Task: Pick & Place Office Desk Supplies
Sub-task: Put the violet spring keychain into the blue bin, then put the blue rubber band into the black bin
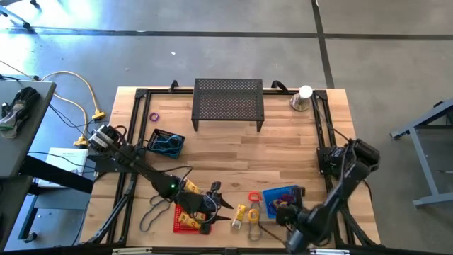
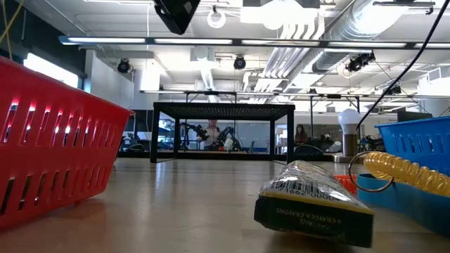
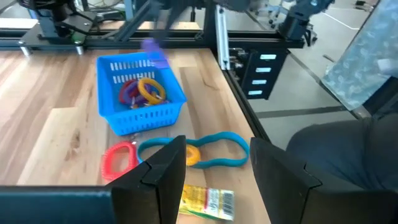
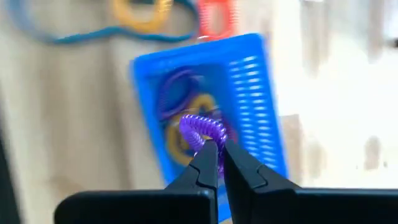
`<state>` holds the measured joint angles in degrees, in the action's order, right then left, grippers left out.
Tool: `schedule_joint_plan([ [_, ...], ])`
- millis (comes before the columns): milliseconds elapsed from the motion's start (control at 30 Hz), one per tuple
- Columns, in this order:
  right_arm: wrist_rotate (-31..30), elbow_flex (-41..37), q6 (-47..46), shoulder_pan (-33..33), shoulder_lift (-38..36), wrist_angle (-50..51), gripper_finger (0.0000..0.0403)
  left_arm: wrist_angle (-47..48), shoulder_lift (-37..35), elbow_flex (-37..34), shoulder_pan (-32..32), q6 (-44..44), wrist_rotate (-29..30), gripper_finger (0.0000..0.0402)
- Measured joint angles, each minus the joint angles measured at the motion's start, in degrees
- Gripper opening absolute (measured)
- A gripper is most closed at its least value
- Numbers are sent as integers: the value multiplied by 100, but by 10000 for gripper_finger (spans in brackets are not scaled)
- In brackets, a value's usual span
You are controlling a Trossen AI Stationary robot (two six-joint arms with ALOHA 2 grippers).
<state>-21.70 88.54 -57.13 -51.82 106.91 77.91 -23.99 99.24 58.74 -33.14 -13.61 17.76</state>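
Observation:
The blue basket (image 1: pixel 282 196) near the table's near edge holds purple and yellow coil rings (image 3: pixel 142 91). My right gripper (image 4: pixel 216 152) hovers above the basket (image 4: pixel 205 99), shut on a purple coil ring. Beside the basket lie a red coil ring (image 3: pixel 118 158), a teal band loop (image 3: pixel 214 152) with a yellow ring (image 3: pixel 190 156) in it, and a yellow crayon pack (image 3: pixel 206 202), all flat on the wood. My left gripper (image 3: pixel 214 162) is open and empty, above the red basket (image 1: pixel 187 220), pointing toward these items. My right gripper pinches the purple coil ring (image 4: pixel 200 129) between its two fingertips (image 4: pixel 208 163), on the part of the loop nearest them. The ring is lifted clear and stands out beyond the fingertips, over the blue basket.
A black basket (image 1: pixel 164 144) with teal loops sits toward the left. A lone purple ring (image 1: pixel 153 117) lies near the black mesh stand (image 1: pixel 228 103) at the far edge. The silver cone with a white ball (image 1: pixel 303 98) stands at the far right. Bare wood in the middle.

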Motion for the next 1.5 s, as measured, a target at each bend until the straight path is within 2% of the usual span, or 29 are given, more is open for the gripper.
schedule_joint_plan([
  [167,156,-139,141,594,-6,79,2,14,0,0,-96,0,1,173],
  [333,1163,-492,170,1040,-9,-104,2,475,-91,-4,-90,338,86,173],
  [400,1310,-710,165,1139,-9,-379,2,614,-106,-4,-52,456,171,173],
  [567,1381,-997,76,1293,-11,-786,23,709,-144,-7,54,437,381,173],
  [900,1112,-995,-54,1296,-32,-574,133,752,-168,-7,-51,-426,346,173],
  [1100,1025,-993,-292,1239,-266,-468,146,752,-168,-7,-293,-366,361,173],
  [1267,1520,-771,-793,1376,-673,-157,146,755,-170,-7,-525,-55,451,171],
  [1367,1728,-649,-657,1450,-954,-742,146,796,-170,-7,-686,-229,452,170],
  [1500,1992,-630,-255,1428,-1196,-2438,146,932,-170,-4,-931,-431,458,169],
])
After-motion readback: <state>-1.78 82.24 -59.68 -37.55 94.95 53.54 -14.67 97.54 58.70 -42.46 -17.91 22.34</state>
